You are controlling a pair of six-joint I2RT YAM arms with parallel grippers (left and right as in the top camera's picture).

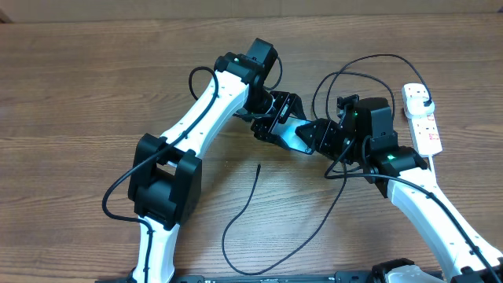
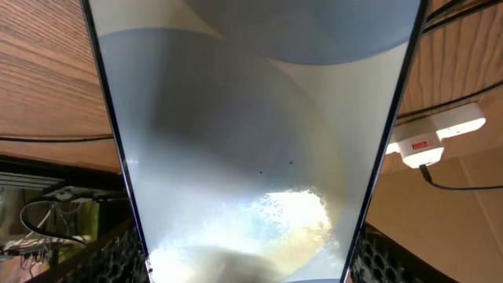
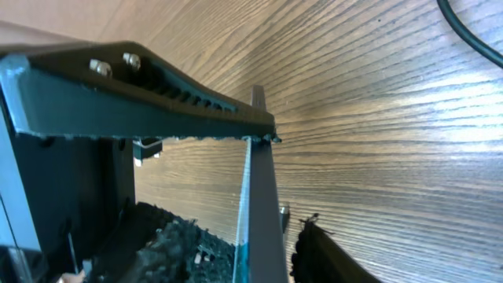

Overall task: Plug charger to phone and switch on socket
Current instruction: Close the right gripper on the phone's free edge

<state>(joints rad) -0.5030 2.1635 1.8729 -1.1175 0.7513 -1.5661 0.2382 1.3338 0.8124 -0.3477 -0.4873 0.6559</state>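
Squarely, phone (image 2: 251, 141) within left tool (image 1: 273, 119).

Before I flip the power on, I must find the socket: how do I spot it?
Start at the brown wood-grain table, then its right edge, past the right arm. The small white oblong power strip lies flat there, a black plug in its far end; red switches set it apart from the white arm links.

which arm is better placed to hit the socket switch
Right, likely. The socket lies far to the right, close to the right hand. The left hand is farther away and has the phone between its fingers.
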